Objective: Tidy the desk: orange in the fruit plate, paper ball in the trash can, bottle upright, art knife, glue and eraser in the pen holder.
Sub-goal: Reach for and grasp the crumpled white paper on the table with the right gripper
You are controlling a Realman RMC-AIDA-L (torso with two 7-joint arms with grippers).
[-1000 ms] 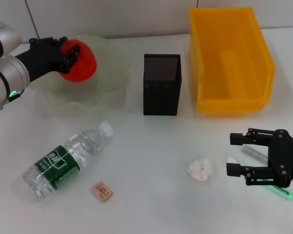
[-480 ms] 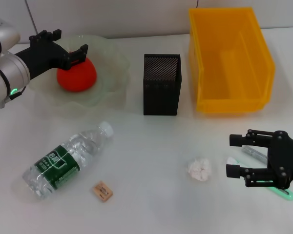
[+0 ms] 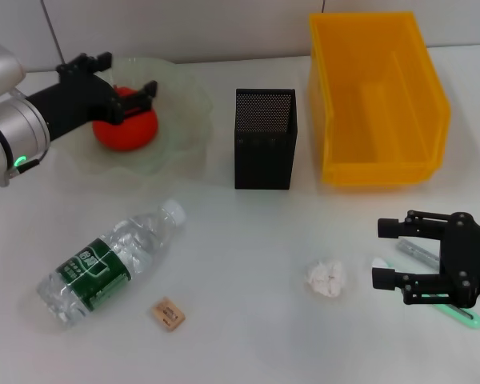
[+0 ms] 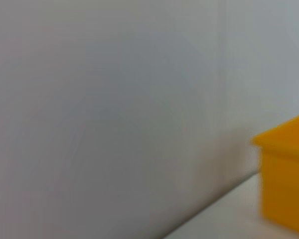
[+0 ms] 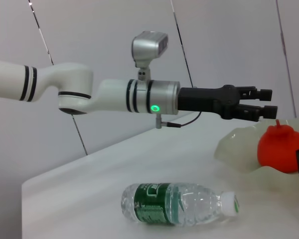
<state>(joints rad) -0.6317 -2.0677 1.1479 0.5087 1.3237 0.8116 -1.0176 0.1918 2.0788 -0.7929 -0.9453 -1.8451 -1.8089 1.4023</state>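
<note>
In the head view's upper left, the left gripper [image 3: 118, 76] is hovering just above the orange [image 3: 126, 126], jaws spread and holding nothing; the orange is sitting in the fruit plate [image 3: 184, 132]. At lower right, the right gripper [image 3: 382, 253] is idling with jaws spread beside the paper ball [image 3: 326, 278], while the bottle [image 3: 112, 262] is lying on its side at lower left

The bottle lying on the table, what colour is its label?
Green with white print; the bottle label shows best in the head view.
</note>
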